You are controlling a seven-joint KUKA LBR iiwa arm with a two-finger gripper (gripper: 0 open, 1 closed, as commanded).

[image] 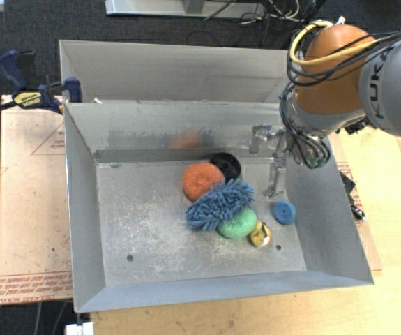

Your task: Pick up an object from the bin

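— Starting at the left, what lies in the bin [81, 201]?
— Grey floor first. Towards the middle comes an orange ball [199, 179], round and fuzzy. A black ring [227, 165] touches its upper right, close to the back wall.
— And below the ball?
— A shaggy blue mop head [217, 204]. It touches the ball's underside and spreads to the right. It lies partly over a green ball [238, 224], which shows from under its lower right edge.
— Further right?
— A small yellow toy [259, 236] sits just beside the green ball; what kind of toy I cannot tell. Up and to the right of it, apart from that heap, a small blue round piece [283, 213] lies on the floor near the right wall.
— Where is the gripper?
— The gripper [266, 172] hangs in the right part of the bin, down from the arm [333, 68] with its orange cover and cables. Its fingers [278, 173] stand apart with nothing between them.
— How close is it to anything?
— The tip of the nearer finger is just up and left of the small blue round piece. Whether it touches the floor I cannot tell.
— So where do the things stand?
— All of them lie on the bin floor, and the small blue round piece is the one nearest the gripper
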